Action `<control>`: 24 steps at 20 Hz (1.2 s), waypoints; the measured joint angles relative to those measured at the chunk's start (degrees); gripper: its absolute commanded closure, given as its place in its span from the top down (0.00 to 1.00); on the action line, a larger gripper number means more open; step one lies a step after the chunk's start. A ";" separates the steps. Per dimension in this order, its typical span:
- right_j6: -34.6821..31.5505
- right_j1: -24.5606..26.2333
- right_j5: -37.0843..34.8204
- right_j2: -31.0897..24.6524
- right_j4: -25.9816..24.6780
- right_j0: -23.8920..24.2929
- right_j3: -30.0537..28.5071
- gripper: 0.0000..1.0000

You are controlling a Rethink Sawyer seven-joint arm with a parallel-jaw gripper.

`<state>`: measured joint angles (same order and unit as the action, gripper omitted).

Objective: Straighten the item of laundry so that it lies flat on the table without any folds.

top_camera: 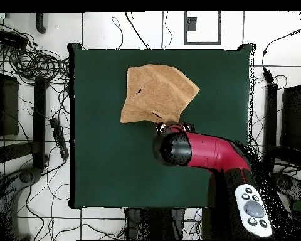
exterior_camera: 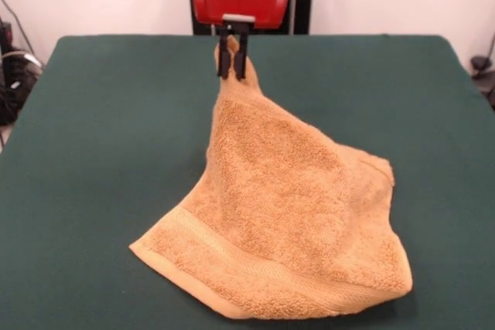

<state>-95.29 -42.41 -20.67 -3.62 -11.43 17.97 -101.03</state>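
Note:
The orange-tan terry towel [exterior_camera: 286, 229] lies on the dark green table [exterior_camera: 100, 152]. One corner is pulled up into a peak. My gripper [exterior_camera: 233, 73] is shut on that corner and holds it above the table, so the towel hangs from it like a tent. The woven band runs along the near hem, which rests on the table. In the overhead view the towel [top_camera: 154, 91] sits in the far half of the table [top_camera: 109, 163], and the red arm covers the gripper [top_camera: 168, 127] at the towel's near edge.
The red and black arm [top_camera: 203, 150] reaches in from the lower right of the overhead view. Cables and dark equipment [top_camera: 34, 75] lie on the floor around the table edges.

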 measured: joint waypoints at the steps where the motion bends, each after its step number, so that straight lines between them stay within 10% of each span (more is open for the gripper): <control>1: 0.00 0.25 0.00 -0.01 -0.01 0.04 0.00 0.00; 24: 0.00 8.35 -9.21 -0.10 -0.30 8.64 13.44 0.00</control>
<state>-95.29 -34.07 -29.88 -3.72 -11.73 26.62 -87.60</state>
